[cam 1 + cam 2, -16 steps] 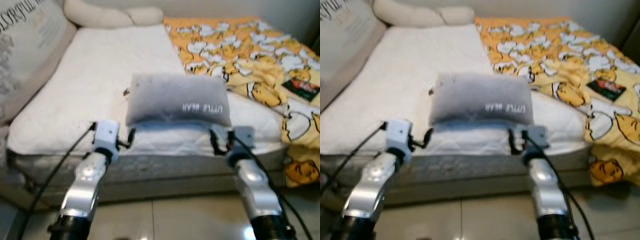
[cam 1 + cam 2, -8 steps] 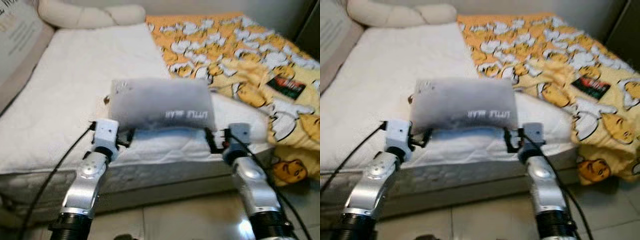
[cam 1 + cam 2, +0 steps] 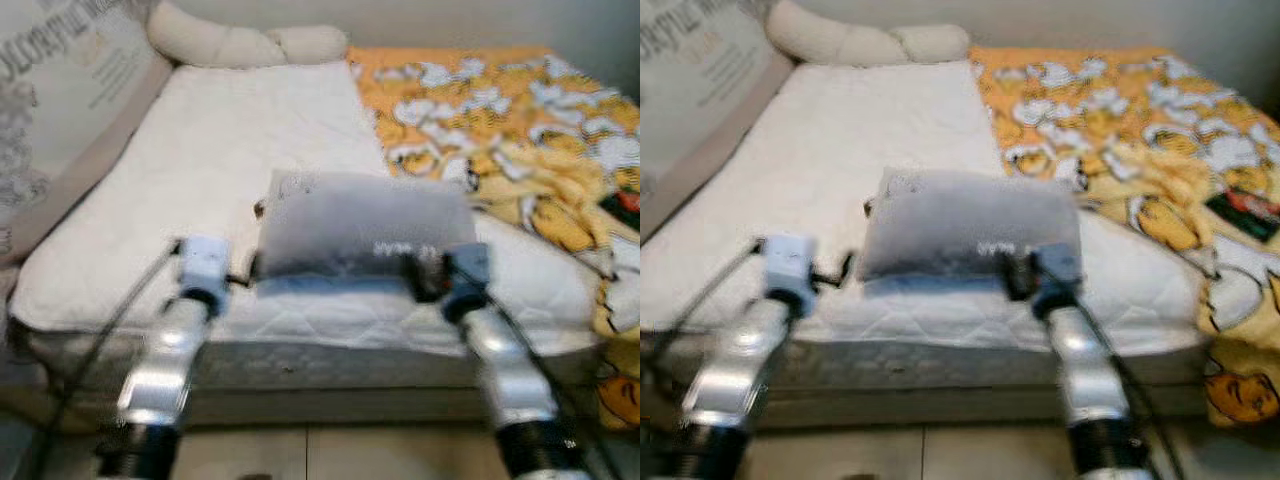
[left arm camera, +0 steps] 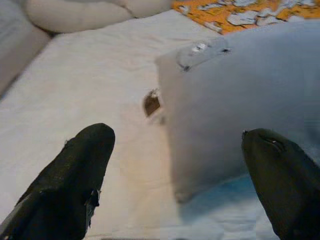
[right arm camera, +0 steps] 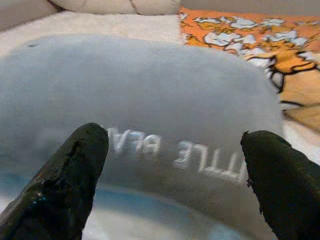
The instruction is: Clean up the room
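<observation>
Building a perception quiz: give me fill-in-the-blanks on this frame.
1. The grey pillow lies on the ___ mattress.
2. Both hands, left hand and right hand, have their fingers ___.
3. The blanket with the cartoon print is mostly ___.
4. The pillow's embroidered text reads LITTLE ___.

Missing words: white; open; yellow; BEAR

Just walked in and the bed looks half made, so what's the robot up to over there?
The robot stands at the foot of the bed, both arms stretched toward a grey pillow lying near the mattress edge. The left gripper is open by the pillow's left corner; the right gripper is open at the pillow's front, by its lettering. Neither grips it yet. A yellow cartoon blanket lies rumpled on the right side.
</observation>
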Robot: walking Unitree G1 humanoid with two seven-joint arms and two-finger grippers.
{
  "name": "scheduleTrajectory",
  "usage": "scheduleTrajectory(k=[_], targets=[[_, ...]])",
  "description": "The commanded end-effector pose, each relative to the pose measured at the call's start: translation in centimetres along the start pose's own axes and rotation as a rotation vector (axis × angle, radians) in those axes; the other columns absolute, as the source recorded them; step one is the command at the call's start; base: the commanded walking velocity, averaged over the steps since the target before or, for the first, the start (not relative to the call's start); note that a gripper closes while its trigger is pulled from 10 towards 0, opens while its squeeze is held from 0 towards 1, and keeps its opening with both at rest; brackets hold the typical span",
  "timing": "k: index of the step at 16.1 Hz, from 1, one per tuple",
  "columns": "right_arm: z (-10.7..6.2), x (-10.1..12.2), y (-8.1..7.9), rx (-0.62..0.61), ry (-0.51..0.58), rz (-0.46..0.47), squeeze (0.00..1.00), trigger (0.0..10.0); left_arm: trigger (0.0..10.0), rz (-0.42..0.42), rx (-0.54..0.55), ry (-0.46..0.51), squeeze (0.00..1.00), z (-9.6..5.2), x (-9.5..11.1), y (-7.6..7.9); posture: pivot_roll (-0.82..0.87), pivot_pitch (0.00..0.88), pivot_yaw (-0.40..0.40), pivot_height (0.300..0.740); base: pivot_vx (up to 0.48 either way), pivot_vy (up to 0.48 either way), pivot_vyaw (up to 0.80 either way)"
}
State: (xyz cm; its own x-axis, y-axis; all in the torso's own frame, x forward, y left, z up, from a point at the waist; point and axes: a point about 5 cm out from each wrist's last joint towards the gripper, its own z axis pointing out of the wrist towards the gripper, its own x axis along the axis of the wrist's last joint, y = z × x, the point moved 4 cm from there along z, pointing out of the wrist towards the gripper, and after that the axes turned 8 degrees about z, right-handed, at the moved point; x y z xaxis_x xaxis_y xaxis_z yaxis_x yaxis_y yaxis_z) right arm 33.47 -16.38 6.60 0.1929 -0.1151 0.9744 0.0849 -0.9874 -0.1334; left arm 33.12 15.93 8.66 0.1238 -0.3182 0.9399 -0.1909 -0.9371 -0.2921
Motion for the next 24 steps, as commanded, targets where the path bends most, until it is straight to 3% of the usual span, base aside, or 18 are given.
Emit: scheduleTrajectory(k=[1, 24], targets=[[0.17, 0.37, -0.86, 0.024, 0.018, 0.010, 1.00, 10.0, 10.0, 0.009, 0.028, -0.011, 0.29, -0.04, -0.23, -1.08, -0.03, 0.000, -0.006, 0.740, 0.315, 0.000, 0.00], [0.10, 0.12, -0.95, 0.029, 0.023, 0.000, 1.00, 10.0, 10.0, 0.000, 0.015, -0.008, 0.28, -0.10, -0.66, -0.42, -0.03, 0.000, -0.008, 0.740, 0.321, 0.000, 0.00]])
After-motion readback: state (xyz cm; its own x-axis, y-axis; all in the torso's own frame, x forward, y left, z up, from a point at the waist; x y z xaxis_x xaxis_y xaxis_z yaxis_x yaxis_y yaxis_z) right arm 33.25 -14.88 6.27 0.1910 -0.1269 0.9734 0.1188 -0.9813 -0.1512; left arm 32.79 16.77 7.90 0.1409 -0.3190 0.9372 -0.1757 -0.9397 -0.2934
